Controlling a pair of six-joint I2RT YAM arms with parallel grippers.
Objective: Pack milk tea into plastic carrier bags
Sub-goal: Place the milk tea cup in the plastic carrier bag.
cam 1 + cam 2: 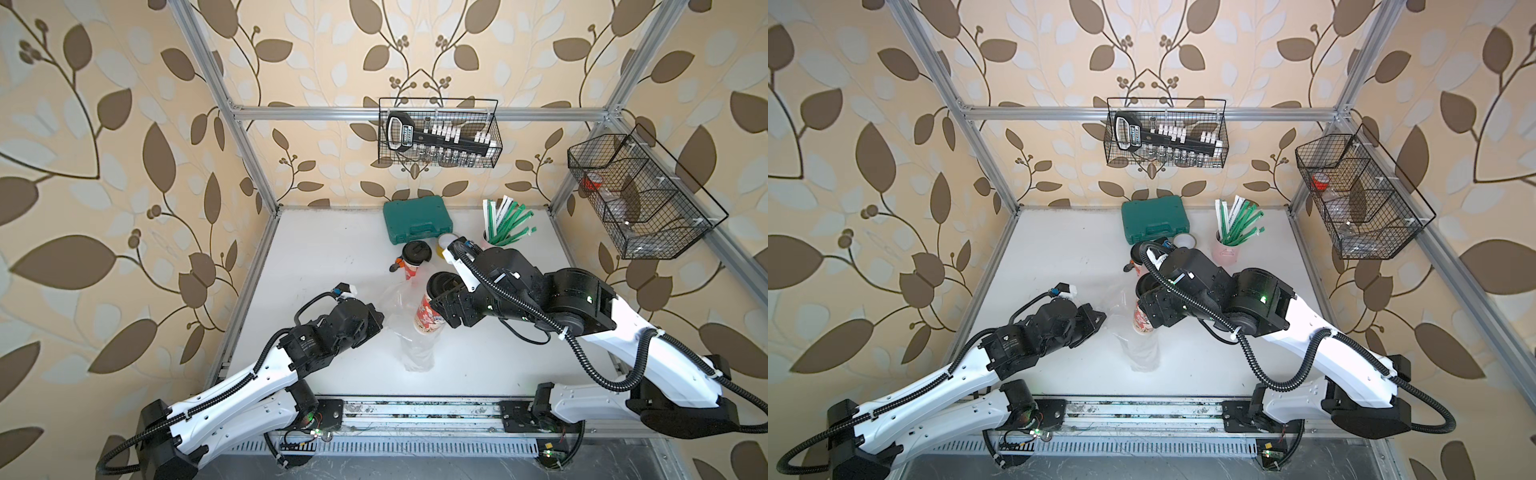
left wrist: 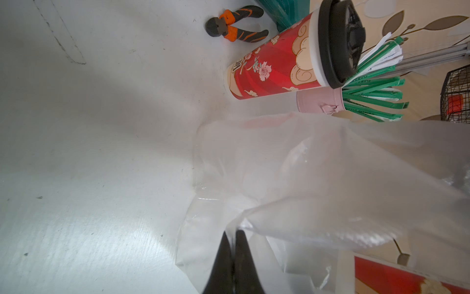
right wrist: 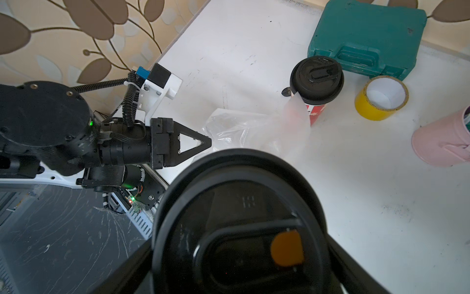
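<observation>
Over at 9 o'clock on the tabletop (image 1: 324, 257), the left gripper (image 2: 232, 232) reaches in with its jaws pinched tight on a fold of the clear bag (image 1: 415, 353). The left wrist view shows the film squeezed between the two black tips. The bag sprawls crumpled across the middle and trails toward 6 o'clock. At its 11 o'clock, orange-handled pliers (image 1: 397, 264) lie flat. Just beside them the standing red cup (image 3: 316, 79) is upright with its black lid on, and the film reaches its base. The green case (image 1: 417, 220) sits at 12 o'clock, by the back wall.

At centre is the second red cup (image 1: 430, 313), gripped by the right gripper (image 3: 239, 241), jaws spread wide on either side of its top. Its base is over the bag; I can't tell whether it's inside the mouth. The yellow tape roll (image 3: 381, 98) sits at 1 o'clock, and the pink cup (image 3: 442, 142) of green-and-white straws is beyond it.
</observation>
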